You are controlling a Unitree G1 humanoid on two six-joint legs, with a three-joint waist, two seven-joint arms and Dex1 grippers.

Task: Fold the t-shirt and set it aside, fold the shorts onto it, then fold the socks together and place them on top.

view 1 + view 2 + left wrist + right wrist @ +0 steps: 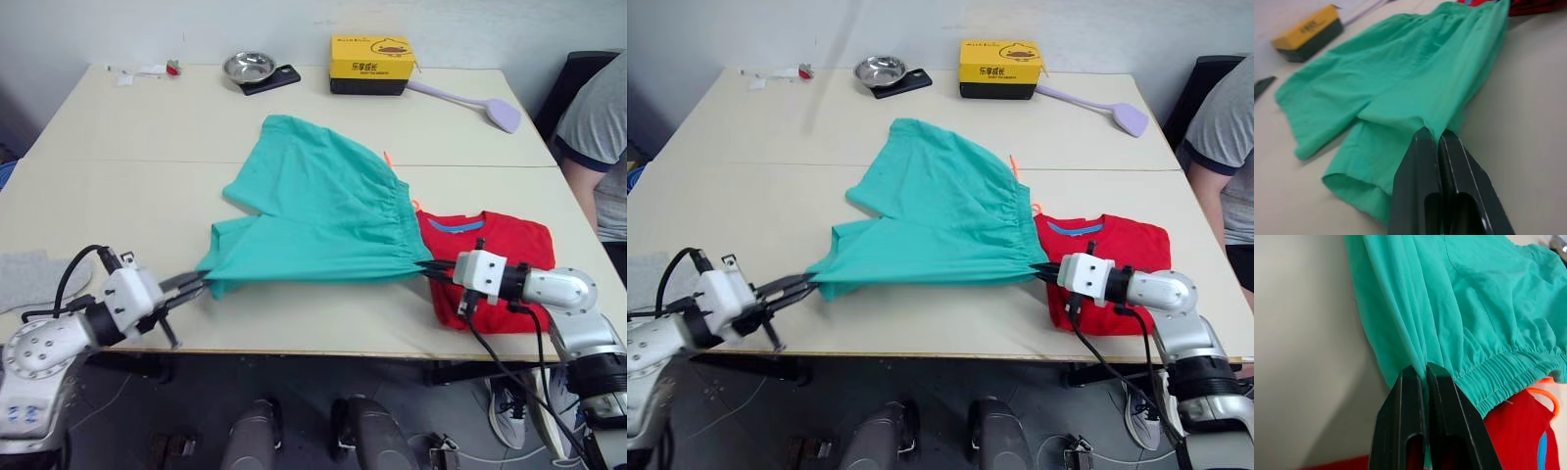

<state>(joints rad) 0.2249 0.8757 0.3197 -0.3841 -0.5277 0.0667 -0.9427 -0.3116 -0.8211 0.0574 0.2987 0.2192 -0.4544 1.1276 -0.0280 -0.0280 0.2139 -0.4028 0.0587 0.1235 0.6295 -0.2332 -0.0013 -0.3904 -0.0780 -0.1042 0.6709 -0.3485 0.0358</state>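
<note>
Left claw (pixel 196 285) pinching the shorts (pixel 313 211) at a leg hem, right claw (pixel 427 268) clamped on their waistband, t-shirt (pixel 500 264) folded under the right claw, on the bench (pixel 147 147)

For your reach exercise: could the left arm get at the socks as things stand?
Probably not yet: the left pincer is shut on the shorts, so it must let go first. The socks lie near it.

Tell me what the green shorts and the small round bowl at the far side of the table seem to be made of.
The shorts look like thin, matte woven cloth: they wrinkle softly and gather at the elastic waistband. The bowl looks like polished metal, probably steel, since its grey inside shines and reflects light.
</note>
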